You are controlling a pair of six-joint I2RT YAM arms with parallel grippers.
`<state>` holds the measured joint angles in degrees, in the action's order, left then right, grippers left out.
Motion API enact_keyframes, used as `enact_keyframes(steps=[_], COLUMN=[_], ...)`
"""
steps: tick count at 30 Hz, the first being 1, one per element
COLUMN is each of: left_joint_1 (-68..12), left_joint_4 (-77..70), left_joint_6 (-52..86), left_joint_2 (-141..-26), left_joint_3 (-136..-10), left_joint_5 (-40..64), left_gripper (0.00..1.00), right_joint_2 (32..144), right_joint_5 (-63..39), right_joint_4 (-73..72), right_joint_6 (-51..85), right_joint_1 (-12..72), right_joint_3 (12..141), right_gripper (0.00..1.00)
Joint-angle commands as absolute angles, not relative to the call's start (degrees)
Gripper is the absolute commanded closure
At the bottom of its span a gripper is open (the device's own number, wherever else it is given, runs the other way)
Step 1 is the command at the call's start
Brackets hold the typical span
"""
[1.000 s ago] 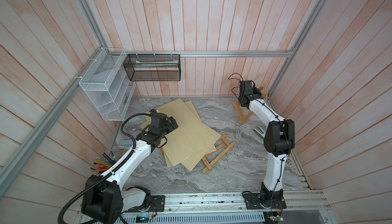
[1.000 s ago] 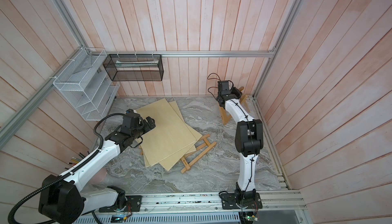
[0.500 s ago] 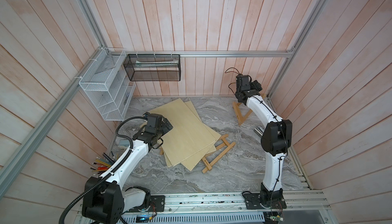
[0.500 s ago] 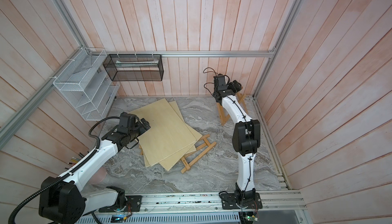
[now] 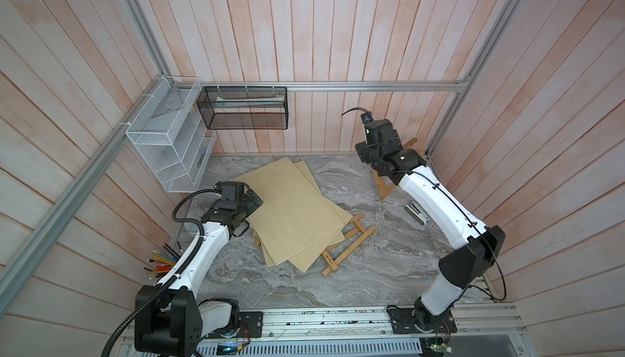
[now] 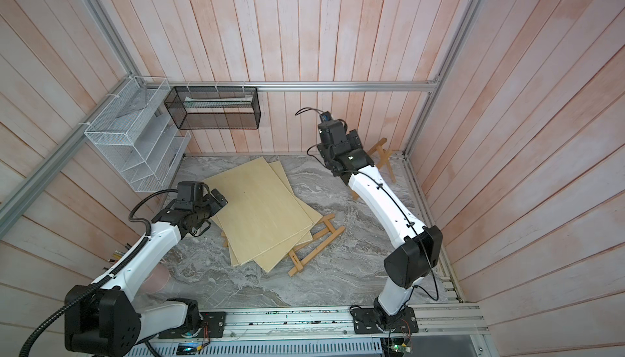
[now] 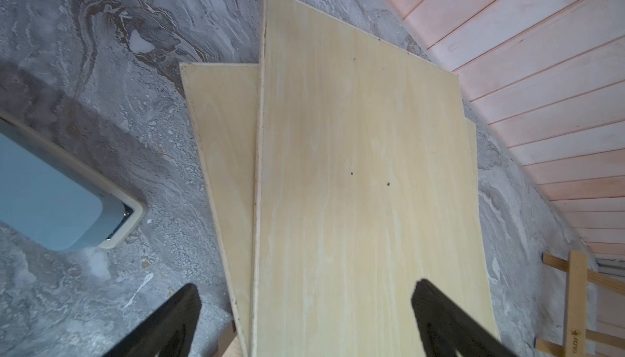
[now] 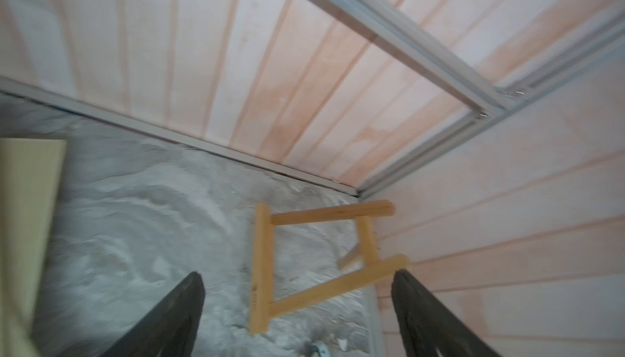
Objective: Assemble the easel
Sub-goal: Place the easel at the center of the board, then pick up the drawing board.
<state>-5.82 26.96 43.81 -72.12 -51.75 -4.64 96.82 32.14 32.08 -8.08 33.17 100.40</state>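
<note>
The right gripper has let go and lifted off the wooden easel standing in the far corner; the left gripper gapes empty too. Another easel frame, half under plywood boards, looks undone.

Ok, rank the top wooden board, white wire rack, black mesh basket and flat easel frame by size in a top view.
1. top wooden board
2. white wire rack, nearly as large; it is mounted higher, nearer the camera, so unsure
3. black mesh basket
4. flat easel frame, partly hidden
</note>
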Motion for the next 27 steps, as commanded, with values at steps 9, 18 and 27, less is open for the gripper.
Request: enact_keyframes(steps=[9,18,27], left_joint_1=[-2.5,-3.1,-11.3], left_joint_4=[22.7,22.9,22.4], left_joint_6=[39.9,41.5,44.7], left_joint_2=[-85.6,-90.8,-95.5], left_joint_3=[-58.0,-59.1,-61.9], left_joint_5=[1.5,2.4,2.7], left_gripper=[0.0,0.0,0.0], right_joint_2=[99.1,100.5,101.2], right_joint_5=[-1.4,-1.0,-13.5], right_joint_4=[23.9,24.1,18.4], right_joint_6=[6.3,6.6,12.2], right_joint_1=[36.1,35.8,29.5], right_joint_3=[84.3,83.2,80.4], right_gripper=[0.14,0.14,0.15])
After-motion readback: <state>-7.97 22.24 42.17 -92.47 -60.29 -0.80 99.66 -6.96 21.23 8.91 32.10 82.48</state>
